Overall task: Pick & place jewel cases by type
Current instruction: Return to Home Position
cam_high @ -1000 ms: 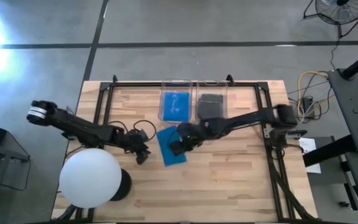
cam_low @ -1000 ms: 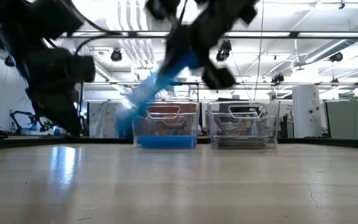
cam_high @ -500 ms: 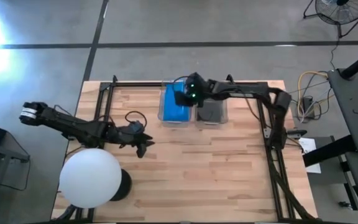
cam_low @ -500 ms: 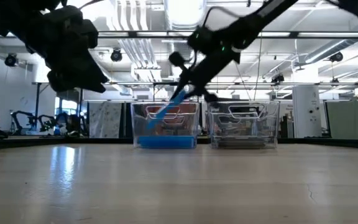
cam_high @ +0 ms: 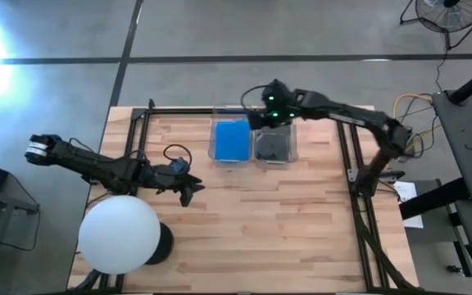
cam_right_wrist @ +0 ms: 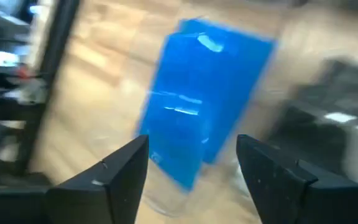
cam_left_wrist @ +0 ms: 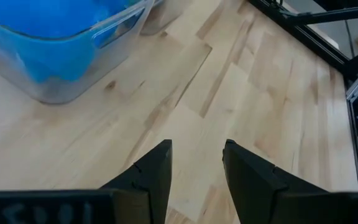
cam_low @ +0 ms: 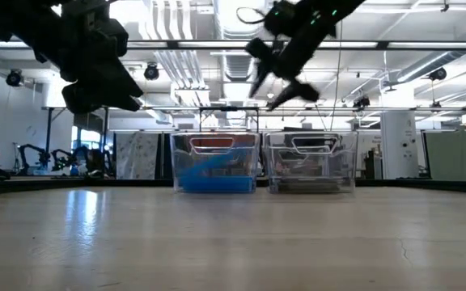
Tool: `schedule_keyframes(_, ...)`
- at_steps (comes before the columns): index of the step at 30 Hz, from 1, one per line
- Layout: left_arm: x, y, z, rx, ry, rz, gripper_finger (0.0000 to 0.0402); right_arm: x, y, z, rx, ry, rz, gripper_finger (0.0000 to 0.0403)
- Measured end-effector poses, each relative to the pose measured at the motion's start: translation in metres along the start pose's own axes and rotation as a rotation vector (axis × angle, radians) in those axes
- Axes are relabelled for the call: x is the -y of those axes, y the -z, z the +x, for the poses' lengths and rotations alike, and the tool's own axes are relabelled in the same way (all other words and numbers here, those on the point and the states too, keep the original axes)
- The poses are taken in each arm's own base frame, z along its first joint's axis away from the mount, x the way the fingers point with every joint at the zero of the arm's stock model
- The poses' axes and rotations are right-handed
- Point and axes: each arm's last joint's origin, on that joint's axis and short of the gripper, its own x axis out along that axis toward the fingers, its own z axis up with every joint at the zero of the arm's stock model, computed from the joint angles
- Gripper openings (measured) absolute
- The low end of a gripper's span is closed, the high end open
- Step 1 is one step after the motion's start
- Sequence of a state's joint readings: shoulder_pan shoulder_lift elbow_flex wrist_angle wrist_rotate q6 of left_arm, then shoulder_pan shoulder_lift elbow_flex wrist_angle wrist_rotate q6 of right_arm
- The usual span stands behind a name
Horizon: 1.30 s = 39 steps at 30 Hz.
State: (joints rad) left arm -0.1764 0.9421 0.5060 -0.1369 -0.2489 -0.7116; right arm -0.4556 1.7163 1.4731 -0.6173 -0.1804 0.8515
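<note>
Two clear bins stand side by side at the table's far edge. The left bin (cam_high: 230,141) holds bright blue jewel cases (cam_right_wrist: 204,99), stacked on its floor (cam_low: 214,184). The right bin (cam_high: 275,145) holds dark jewel cases (cam_right_wrist: 328,124). My right gripper (cam_high: 260,116) hangs open above the bins' far ends, high over them in the low view (cam_low: 285,69), with nothing between its fingers. My left gripper (cam_high: 188,190) stands open above bare wood left of the table's middle, fingers (cam_left_wrist: 157,171) apart and empty.
A large white sphere (cam_high: 120,236) on a dark stand sits at the table's near left corner, close to my left arm. A black metal frame (cam_high: 351,164) runs along the table's edges. Bare wood (cam_high: 285,221) stretches from the bins to the near edge.
My right gripper has carried a blue jewel case, tilted, from the table's middle to the far edge over the left bin, opened and let it go; the case now lies in that bin. The gripper has then risen and shifted right. My left gripper has risen a little.
</note>
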Motion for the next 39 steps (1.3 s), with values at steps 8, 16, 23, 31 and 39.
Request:
schedule_keyframes(8, 0.005, -0.008, -0.005, 0.03, 0.024, -0.078, 0.0126, -0.01, 0.075, -0.131, 0.167, 0.254, -0.297, 0.0263)
schedule_keyframes(16, 0.017, -0.032, -0.019, 0.194, 0.1, -0.158, 0.0126, -0.013, 0.176, -0.206, 0.54, -0.044, -0.043, 0.0265)
schedule_keyframes(23, 0.003, -0.053, -0.004, 0.346, 0.68, 0.012, 0.0126, 0.014, 0.227, -0.146, 0.447, -0.124, -0.12, 0.0263)
schedule_keyframes(31, -0.045, -0.083, -0.056, 0.432, 0.75, 0.074, 0.0126, 0.051, 0.205, -0.2, 0.588, -0.605, -0.353, 0.0267)
schedule_keyframes(39, -0.046, -0.032, -0.082, 0.471, 0.529, 0.026, 0.0126, 0.111, 0.231, -0.135, 0.591, -0.584, -0.327, 0.026)
